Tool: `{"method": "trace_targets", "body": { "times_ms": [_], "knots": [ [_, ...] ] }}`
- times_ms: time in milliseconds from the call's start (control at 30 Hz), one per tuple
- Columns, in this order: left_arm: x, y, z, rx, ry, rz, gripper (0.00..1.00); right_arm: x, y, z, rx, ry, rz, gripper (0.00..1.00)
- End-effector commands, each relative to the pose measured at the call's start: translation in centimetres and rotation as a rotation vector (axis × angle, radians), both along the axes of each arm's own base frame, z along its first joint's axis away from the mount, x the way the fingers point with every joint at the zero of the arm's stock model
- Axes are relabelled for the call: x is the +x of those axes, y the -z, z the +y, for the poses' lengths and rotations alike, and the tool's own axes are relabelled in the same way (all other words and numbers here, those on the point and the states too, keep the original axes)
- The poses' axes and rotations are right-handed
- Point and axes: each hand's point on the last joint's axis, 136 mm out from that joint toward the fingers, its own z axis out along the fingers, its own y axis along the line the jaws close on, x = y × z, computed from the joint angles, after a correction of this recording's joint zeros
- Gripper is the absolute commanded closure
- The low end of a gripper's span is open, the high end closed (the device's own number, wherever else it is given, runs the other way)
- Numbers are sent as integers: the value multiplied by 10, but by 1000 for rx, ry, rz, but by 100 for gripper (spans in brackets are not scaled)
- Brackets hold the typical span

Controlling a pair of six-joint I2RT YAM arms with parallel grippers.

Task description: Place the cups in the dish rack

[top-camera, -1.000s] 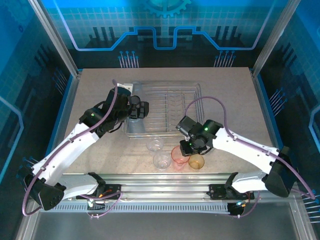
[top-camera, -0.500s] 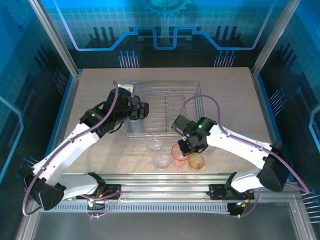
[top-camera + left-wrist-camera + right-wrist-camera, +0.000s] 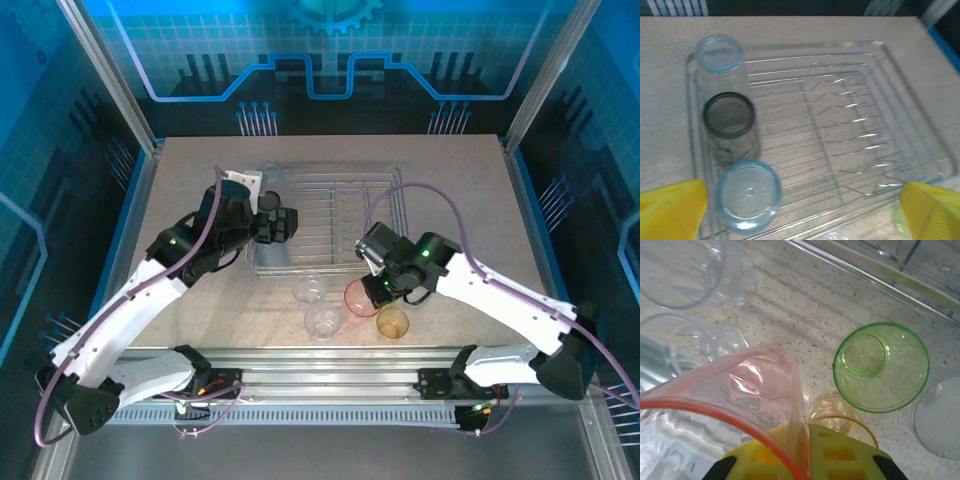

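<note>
Presently held: red-pink cup [image 3: 765,385], wall pinched at the rim by the clenched right gripper [image 3: 807,437], mouth upward, near the table's [image 3: 450,170] front edge.
Rack from pincer: dish rack [image 3: 330,215] lies just beyond, toward the left — the right arm is judged nearer its near corner.
Left gripper [image 3: 800,210]: spread wide, nothing grasped, hung over the rack.
In rack: three counted — grey cup [image 3: 729,115] between two bluish cups [image 3: 747,195], left side.
On table: two clear cups [image 3: 323,321], one orange cup [image 3: 393,323], one green cup [image 3: 881,367]; a further clear one is partly seen.

Looking like a robot lab cell: alu frame posts [image 3: 108,75] and blue circuit-print panels [image 3: 330,60] are enclosing a table [image 3: 450,170] w/ mounting rail [image 3: 330,366].
</note>
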Motion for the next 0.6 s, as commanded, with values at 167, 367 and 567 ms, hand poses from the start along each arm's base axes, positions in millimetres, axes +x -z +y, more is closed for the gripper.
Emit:
{"method": "trace_targets", "body": {
  "times_ms": [167,367,567],
  "knots": [
    [-59,-64,-71,-313,516,-168,1,19,-82,-7,402,-3,-124,100],
    [-79,-76,-93,-412,689,-143,1,37,-149,-12,760,43,-225,100],
    [-79,-83,-99,-469,717,-151,1,54,-192,-7,1077,49,-233,100]
  ]
}}
